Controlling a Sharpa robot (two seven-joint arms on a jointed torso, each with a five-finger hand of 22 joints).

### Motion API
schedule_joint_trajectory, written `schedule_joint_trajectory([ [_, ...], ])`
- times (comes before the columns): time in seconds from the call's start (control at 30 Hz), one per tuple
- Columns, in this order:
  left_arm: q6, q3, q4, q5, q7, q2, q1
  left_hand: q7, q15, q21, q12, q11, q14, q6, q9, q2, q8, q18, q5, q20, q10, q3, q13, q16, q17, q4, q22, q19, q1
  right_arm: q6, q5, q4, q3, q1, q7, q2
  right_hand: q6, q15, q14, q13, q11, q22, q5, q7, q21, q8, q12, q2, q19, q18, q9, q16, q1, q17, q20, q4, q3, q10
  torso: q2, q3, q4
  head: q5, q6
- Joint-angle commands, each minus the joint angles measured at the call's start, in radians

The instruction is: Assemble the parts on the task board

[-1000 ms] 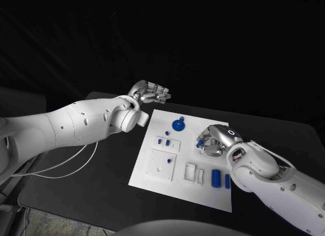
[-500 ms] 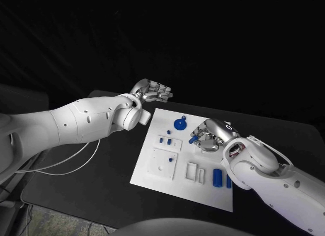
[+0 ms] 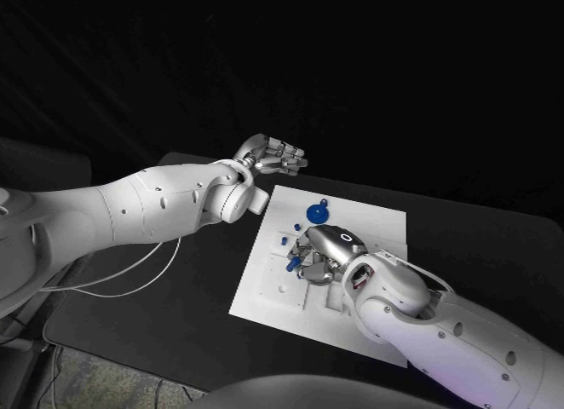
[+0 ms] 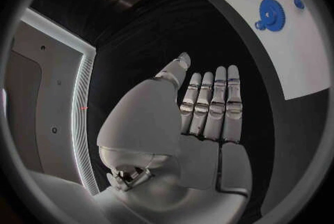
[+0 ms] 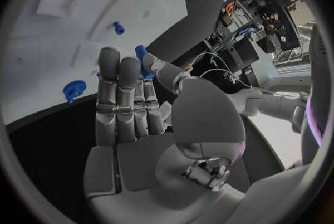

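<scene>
So our right hand [image 3: 321,253] is down over the middle of the task board [image 3: 368,223], pinching a small blue part [image 5: 142,61] between thumb and fingertips. Our left hand [image 3: 273,158] hangs off the board's far-left corner, fingers straight and side by side, holding nothing. The blue gear [image 3: 318,211] sits on the board's far end, close beside the right hand. Biggest worry for us: the grip looks shallow, so the part could tilt or slip if it meets its socket off-axis. The hand also hides the slots from the head camera, so we could jam it or knock the little blue pegs [image 3: 284,241] beside it
</scene>
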Motion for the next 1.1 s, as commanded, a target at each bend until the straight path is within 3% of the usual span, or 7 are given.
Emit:
schedule_joint_trajectory([
  [0.03,0.005,0.001,0.000,-0.003,0.007,0.006,0.001,0.002,0.000,0.003,0.000,-0.003,-0.003,0.001,0.001,0.004,0.003,0.005,-0.002,0.003,-0.004,-0.002,0.000,-0.004,0.000,0.000,-0.001,0.001,-0.004,0.015,-0.053,-0.014,-0.019,0.003,0.034,0.025,0.003,-0.008,-0.001,0.000,0.000,0.001,0.000,0.000,-0.004,0.003,0.000,0.014,0.035,0.014,0.001,-0.001,0.003,0.000,-0.007,-0.006,0.000,0.007,0.001,0.0005,0.0001,0.005,-0.003],
  [0.23,0.006,0.001,0.000,-0.003,0.007,0.009,0.001,0.002,0.000,0.003,0.000,-0.002,-0.004,-0.001,0.001,0.004,0.004,0.005,-0.001,0.003,-0.004,-0.002,0.000,-0.004,0.000,0.001,-0.001,0.001,-0.004,0.023,-0.061,-0.055,-0.056,0.004,0.043,0.054,0.003,-0.008,0.000,0.000,0.000,0.003,0.002,0.000,-0.004,0.003,0.000,0.016,0.035,0.014,0.001,-0.001,0.001,0.000,-0.007,-0.009,-0.001,0.007,0.000,0.0004,-0.0001,0.010,-0.005],
  [0.4,0.007,0.001,-0.001,-0.003,0.006,0.009,0.001,0.002,0.000,0.003,0.000,-0.002,-0.004,-0.001,0.001,0.004,0.004,0.005,-0.001,0.003,-0.004,-0.002,0.000,-0.004,0.000,0.001,-0.001,0.001,-0.004,0.032,-0.067,-0.075,-0.076,0.004,0.044,0.063,0.003,-0.008,-0.001,0.000,0.000,0.004,0.004,0.000,-0.005,0.003,0.000,0.017,0.035,0.014,0.001,-0.001,0.000,0.000,-0.007,-0.011,-0.002,0.006,0.000,0.0012,-0.0024,0.015,-0.008],
  [0.8,0.009,0.001,-0.002,-0.003,0.003,0.008,0.001,0.002,0.000,0.003,0.000,-0.002,-0.004,-0.001,0.001,0.004,0.004,0.005,-0.001,0.003,-0.004,-0.002,0.000,-0.004,0.000,0.001,-0.001,0.001,-0.004,0.053,-0.087,-0.082,-0.096,0.004,0.039,0.068,0.002,-0.008,-0.001,0.000,0.000,0.008,0.008,0.001,-0.006,0.003,0.000,0.020,0.034,0.015,0.001,-0.001,-0.002,-0.001,-0.007,-0.016,-0.006,0.006,0.000,0.0020,-0.0029,0.016,-0.012],
  [1.1,0.010,0.001,-0.002,-0.003,0.002,0.008,0.001,0.002,0.001,0.003,0.000,-0.002,-0.005,-0.002,0.001,0.004,0.004,0.005,-0.001,0.004,-0.006,-0.002,0.000,-0.004,0.000,0.003,-0.001,0.000,-0.005,0.032,-0.105,-0.084,-0.102,0.004,0.010,0.070,0.003,-0.008,-0.001,0.000,0.000,0.012,0.007,0.000,-0.006,0.003,0.000,0.022,0.035,0.015,0.001,-0.001,-0.002,-0.001,-0.007,-0.020,-0.006,0.006,0.000,0.0019,-0.0026,0.016,-0.013],
])
